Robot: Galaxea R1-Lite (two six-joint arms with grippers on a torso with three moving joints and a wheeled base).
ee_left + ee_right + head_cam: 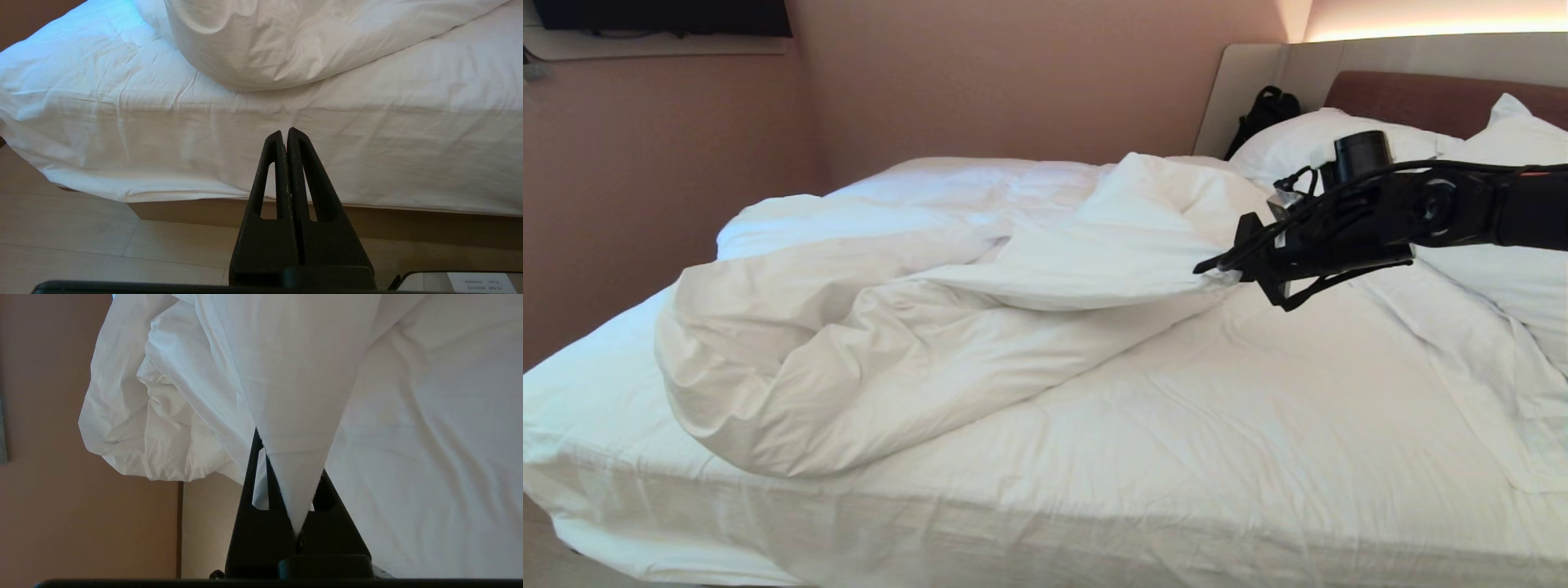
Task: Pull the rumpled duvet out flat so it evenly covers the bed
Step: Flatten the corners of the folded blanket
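— White cloth everywhere. Where's the rumpled duvet [890, 327]?
— Heaped on the left half of the bed [1176, 457], one corner drawn out rightward toward the pillows [1339, 135].
— And the right gripper [1217, 265]?
— Clamped on that corner (raised off the sheet).
— The left gripper [286, 134]?
— Jaws pressed together, empty, low beside the bed's edge.

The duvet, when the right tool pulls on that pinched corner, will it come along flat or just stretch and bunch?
The rumpled duvet looks floppy: it tapers to a point in the right tool, so it will probably stretch first. The heaped folds at the bed's left side look bulky and may drag.
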